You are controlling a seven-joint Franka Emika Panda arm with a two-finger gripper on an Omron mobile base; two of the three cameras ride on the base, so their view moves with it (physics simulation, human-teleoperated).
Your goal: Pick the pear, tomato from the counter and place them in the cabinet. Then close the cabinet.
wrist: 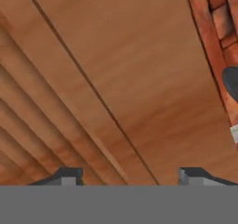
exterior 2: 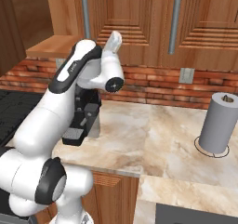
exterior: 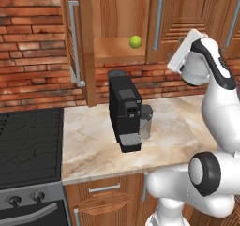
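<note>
Pear (exterior: 135,42): yellow-green fruit resting on the wooden shelf of the cabinet (exterior: 112,14), toward the shelf's right end, above and slightly right of the coffee machine (exterior: 124,111).
Cabinet: brown wall unit; its left door stands swung open, with a long silver bar handle (exterior: 74,42) on it; the neighbouring right-hand door is closed.
End effector (wrist: 128,176): raised to cabinet height, pressed close to the closed panelled door to the right of the open compartment; in the hand view its two finger tips stand clearly apart with nothing between them, only wood panelling ahead.
Pear relative to end effector: to the left of the hand, at about the same height, well apart and not touching.
Table (exterior: 93,140): beige marbled top carrying the coffee machine; in the right base view a grey paper-towel roll (exterior 2: 218,123) stands well to the machine's right.
Stove (exterior: 28,145): black top adjoining the table, left of the coffee machine.
</note>
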